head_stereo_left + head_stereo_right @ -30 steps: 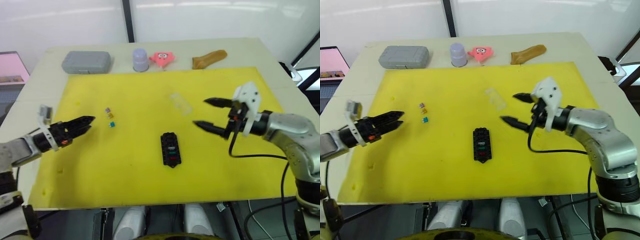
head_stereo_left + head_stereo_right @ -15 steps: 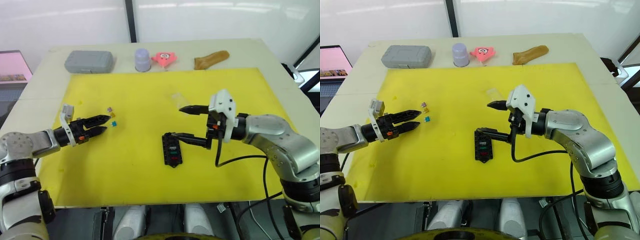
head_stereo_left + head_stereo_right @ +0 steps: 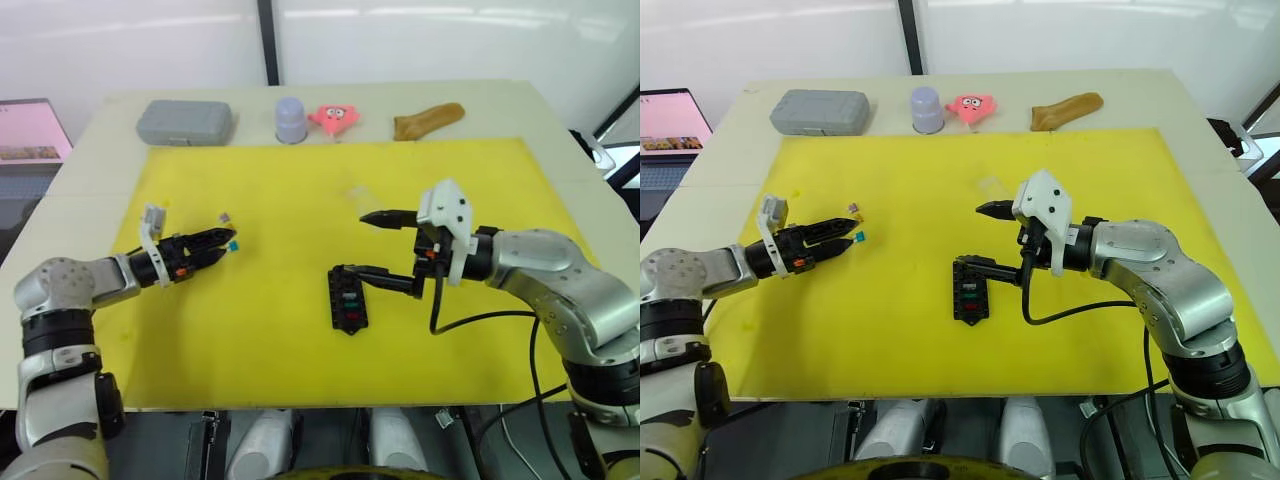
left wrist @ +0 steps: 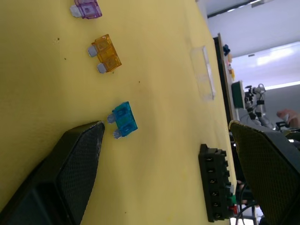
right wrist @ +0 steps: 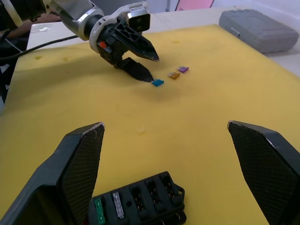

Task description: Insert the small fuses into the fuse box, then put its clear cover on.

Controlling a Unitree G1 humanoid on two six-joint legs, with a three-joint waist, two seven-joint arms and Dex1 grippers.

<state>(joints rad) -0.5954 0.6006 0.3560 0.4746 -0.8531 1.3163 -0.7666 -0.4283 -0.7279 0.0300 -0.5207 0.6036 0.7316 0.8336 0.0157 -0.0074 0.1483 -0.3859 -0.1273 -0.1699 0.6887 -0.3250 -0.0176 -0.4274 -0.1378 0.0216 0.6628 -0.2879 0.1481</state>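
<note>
The black fuse box (image 3: 347, 298) lies mid-mat with green, red and white fuses in its slots. Three loose small fuses lie to its left: teal (image 4: 123, 119), tan (image 4: 106, 53) and purple (image 4: 86, 8). My left gripper (image 3: 225, 240) is open and low over the mat. One fingertip (image 4: 96, 129) rests right beside the teal fuse. My right gripper (image 3: 355, 243) is open, its fingers spread over the box's far end. The clear cover (image 3: 360, 195) lies flat on the mat just beyond the right gripper.
A yellow mat (image 3: 480, 180) covers most of the table. Along the far edge stand a grey case (image 3: 184, 121), a lavender cup (image 3: 291, 119), a pink star toy (image 3: 335, 117) and a brown object (image 3: 428, 119). A laptop (image 3: 675, 105) stands at the far left.
My left gripper has reached right to the loose fuses, its tip now at the teal one. My right gripper swung left over the fuse box, then held still.
</note>
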